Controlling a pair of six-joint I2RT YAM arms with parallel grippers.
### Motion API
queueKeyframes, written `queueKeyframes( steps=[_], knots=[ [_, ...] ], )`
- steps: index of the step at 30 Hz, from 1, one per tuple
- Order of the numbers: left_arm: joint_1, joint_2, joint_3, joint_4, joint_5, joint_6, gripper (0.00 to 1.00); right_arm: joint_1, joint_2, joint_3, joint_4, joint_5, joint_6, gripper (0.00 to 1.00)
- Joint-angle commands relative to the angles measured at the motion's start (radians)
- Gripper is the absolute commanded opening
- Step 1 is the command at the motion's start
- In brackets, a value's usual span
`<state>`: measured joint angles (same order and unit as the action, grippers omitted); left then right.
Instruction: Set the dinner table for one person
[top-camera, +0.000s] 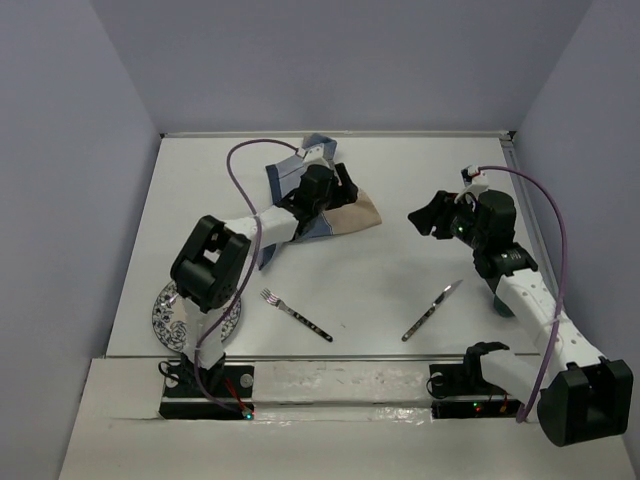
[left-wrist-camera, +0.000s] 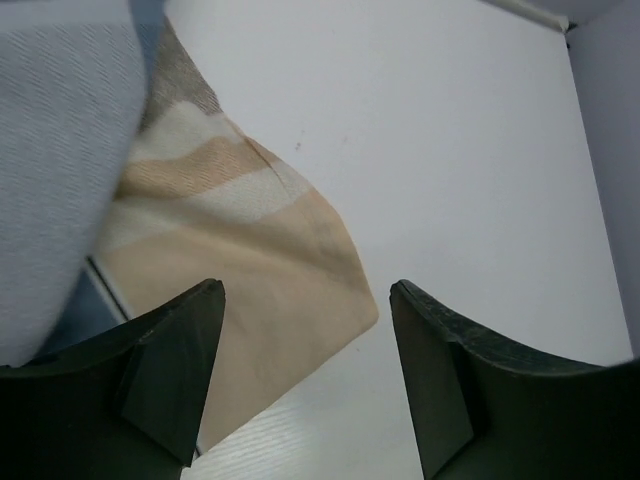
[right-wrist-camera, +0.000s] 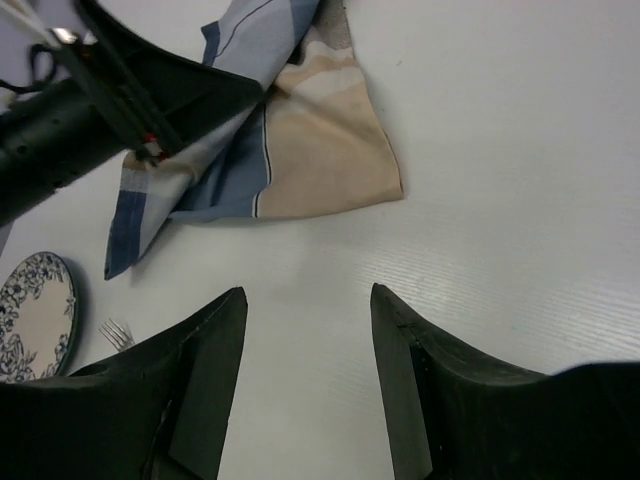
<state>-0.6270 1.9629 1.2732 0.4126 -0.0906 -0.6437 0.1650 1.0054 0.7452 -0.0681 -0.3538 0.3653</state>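
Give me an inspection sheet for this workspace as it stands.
Surface: matte white rectangular tabletop, thin metal rail at its edges.
Job's things: crumpled blue-and-tan plaid cloth far centre; silver metal fork and silver metal knife near the front, apart; blue-patterned round plate front left, partly under the left arm.
Clutter: green round object at the right, partly under the right arm.
Grippers: left gripper open over the cloth's tan corner; right gripper open, empty.
Cables: purple cable looping off the left arm, another off the right.
Surroundings: plain grey walls.

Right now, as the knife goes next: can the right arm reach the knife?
Probably yes: the right gripper is open and empty, and the knife lies uncovered beside that arm.
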Motion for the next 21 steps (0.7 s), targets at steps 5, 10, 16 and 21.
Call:
queueKeyframes(
  steps=[5, 10, 16, 21],
  knots=[
    [0.036, -0.383, -0.202, -0.026, -0.235, 0.122, 0.68, 0.005, 0.059, 0.051, 0.011, 0.019, -0.012, 0.55],
    [0.043, -0.510, -0.402, -0.105, -0.403, 0.114, 0.59, 0.005, 0.091, 0.056, 0.008, 0.042, -0.005, 0.52],
    [0.116, -0.581, -0.566, -0.163, -0.387, 0.101, 0.67, 0.063, 0.211, 0.108, -0.009, 0.119, -0.008, 0.64],
    [0.159, -0.630, -0.647, -0.161, -0.334, 0.122, 0.73, 0.122, 0.427, 0.163, 0.040, 0.202, 0.033, 0.71]
  ],
)
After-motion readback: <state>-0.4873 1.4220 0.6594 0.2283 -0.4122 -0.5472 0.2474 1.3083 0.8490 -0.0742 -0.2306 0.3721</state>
